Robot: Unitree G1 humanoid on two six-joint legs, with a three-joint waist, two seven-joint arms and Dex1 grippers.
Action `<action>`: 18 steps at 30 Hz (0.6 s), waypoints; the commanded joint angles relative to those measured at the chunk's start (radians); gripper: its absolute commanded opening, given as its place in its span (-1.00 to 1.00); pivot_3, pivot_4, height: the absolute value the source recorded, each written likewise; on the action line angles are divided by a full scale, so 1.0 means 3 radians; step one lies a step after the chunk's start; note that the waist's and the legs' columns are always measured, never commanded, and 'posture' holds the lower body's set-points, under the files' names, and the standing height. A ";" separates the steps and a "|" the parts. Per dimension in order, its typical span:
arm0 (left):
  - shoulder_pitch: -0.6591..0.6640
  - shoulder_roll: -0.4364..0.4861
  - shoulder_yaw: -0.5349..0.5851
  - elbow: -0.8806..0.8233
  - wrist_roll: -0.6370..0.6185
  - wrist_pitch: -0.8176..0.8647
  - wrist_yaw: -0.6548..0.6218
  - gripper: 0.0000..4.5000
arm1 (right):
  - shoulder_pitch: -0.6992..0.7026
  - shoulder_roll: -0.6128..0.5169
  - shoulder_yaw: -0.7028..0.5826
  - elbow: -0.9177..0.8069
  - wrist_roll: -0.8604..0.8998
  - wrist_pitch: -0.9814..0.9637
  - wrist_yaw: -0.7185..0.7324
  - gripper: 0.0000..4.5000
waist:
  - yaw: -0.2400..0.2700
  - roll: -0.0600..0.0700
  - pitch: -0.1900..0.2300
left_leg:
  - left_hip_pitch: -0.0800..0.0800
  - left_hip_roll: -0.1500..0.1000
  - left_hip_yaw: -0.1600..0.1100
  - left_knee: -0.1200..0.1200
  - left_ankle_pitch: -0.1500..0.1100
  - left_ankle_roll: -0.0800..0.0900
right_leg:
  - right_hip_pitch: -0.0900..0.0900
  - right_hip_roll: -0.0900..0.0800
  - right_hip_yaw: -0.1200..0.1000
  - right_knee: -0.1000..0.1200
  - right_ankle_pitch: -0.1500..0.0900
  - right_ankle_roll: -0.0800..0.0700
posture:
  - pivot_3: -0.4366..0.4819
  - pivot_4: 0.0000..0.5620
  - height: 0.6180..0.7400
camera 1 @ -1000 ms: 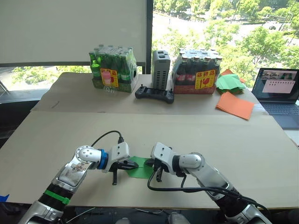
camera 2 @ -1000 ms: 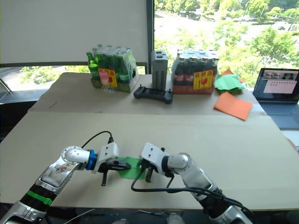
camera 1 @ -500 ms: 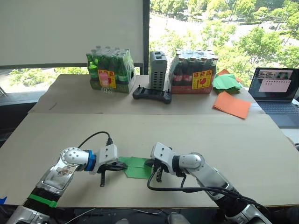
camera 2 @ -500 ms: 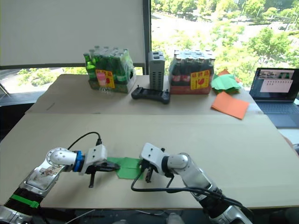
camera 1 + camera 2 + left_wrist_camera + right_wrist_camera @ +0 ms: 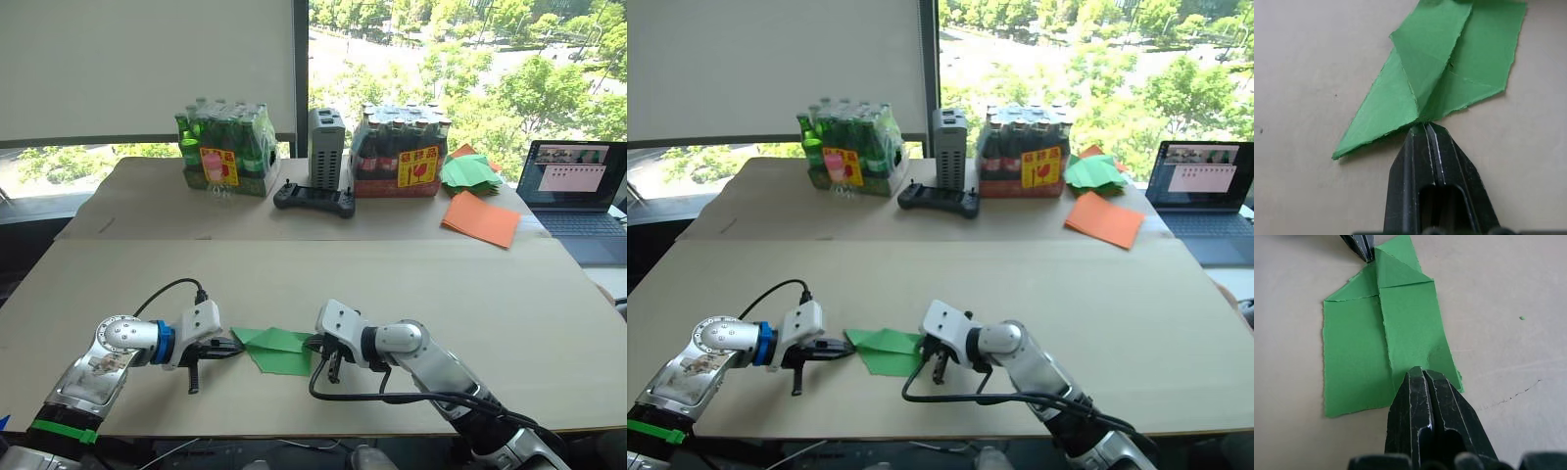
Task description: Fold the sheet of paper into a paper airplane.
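- My left arm lies low across the counter, forearm reaching inward, its end effector level with the surface, fingers pressed together and their tips just at the edge of the sheet of paper.
- My right arm comes in from the other side, elbow bent, its end effector pinched shut on the sheet's opposite edge.
- The green sheet, partly folded with a triangular flap at its point, lies flat on the near part of the counter between my two end effectors.
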 commanded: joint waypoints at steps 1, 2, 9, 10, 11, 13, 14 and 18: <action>0.0036 0.0102 0.0380 -0.0370 -0.0442 0.0469 -0.0002 -1.00 | 0.0023 0.0029 -0.0050 -0.0226 0.0051 0.0126 -0.0012 -0.98 | 0.0007 -0.0006 0.0005 | -0.0005 0.0000 0.0000 0.0000 0.0000 0.0000 | -0.0004 0.0000 0.0000 0.0000 0.0001 -0.0002 | -0.05 -0.47 1.00; 0.0057 0.0119 0.0481 -0.0461 -0.0591 0.0618 -0.0020 -1.00 | 0.0021 0.0045 -0.0076 -0.0281 0.0077 0.0166 -0.0021 -0.98 | 0.0011 -0.0010 0.0007 | -0.0010 0.0000 -0.0002 0.0000 0.0000 0.0000 | -0.0007 0.0000 -0.0002 -0.0001 0.0005 -0.0008 | -0.05 -0.47 1.00; 0.0232 0.0138 0.0847 -0.0675 -0.1096 0.1097 -0.0024 -1.00 | -0.0034 0.0180 -0.0287 -0.0723 0.0279 0.0493 -0.0131 -0.73 | 0.0008 -0.0009 0.0008 | -0.0024 -0.0001 -0.0003 0.0000 0.0000 0.0000 | -0.0015 -0.0004 -0.0005 -0.0010 0.0011 -0.0019 | -0.05 -0.47 1.00; 0.0262 0.0142 0.0850 -0.0667 -0.1078 0.1081 -0.0011 -1.00 | -0.0041 0.0200 -0.0336 -0.0783 0.0324 0.0553 -0.0154 -0.61 | 0.0010 -0.0009 0.0008 | -0.0024 -0.0001 -0.0003 0.0000 0.0000 0.0000 | -0.0015 -0.0004 -0.0005 -0.0010 0.0011 -0.0019 | -0.05 -0.47 1.00; 0.0285 0.0142 0.0853 -0.0665 -0.1072 0.1074 -0.0001 -1.00 | -0.0041 0.0212 -0.0386 -0.0851 0.0378 0.0619 -0.0159 -0.46 | 0.0012 -0.0009 0.0008 | -0.0024 -0.0001 -0.0004 0.0000 0.0000 0.0000 | -0.0016 -0.0004 -0.0006 -0.0010 0.0011 -0.0019 | -0.05 -0.47 1.00; 0.0309 0.0123 0.0873 -0.0687 -0.1112 0.1104 0.0024 -1.00 | -0.0036 0.0212 -0.0477 -0.0970 0.0480 0.0751 -0.0165 -0.16 | 0.0018 -0.0010 0.0009 | -0.0025 -0.0001 -0.0004 0.0000 0.0000 0.0000 | -0.0015 -0.0004 -0.0007 -0.0010 0.0011 -0.0019 | -0.05 -0.47 1.00; 0.0324 0.0114 0.0885 -0.0697 -0.1129 0.1110 0.0033 -0.89 | -0.0033 0.0211 -0.0562 -0.1038 0.0561 0.0829 -0.0162 0.00 | 0.0024 -0.0009 0.0009 | -0.0025 -0.0001 -0.0004 0.0000 0.0000 -0.0001 | -0.0015 -0.0004 -0.0007 -0.0010 0.0011 -0.0019 | -0.05 -0.47 1.00; 0.0356 0.0103 0.0908 -0.0692 -0.1140 0.1091 0.0047 -0.32 | -0.0042 0.0208 -0.0743 -0.1113 0.0770 0.1013 -0.0195 0.62 | 0.0024 -0.0010 0.0009 | -0.0025 -0.0001 -0.0004 0.0000 0.0000 -0.0001 | -0.0015 -0.0004 -0.0008 -0.0011 0.0011 -0.0019 | -0.05 -0.47 1.00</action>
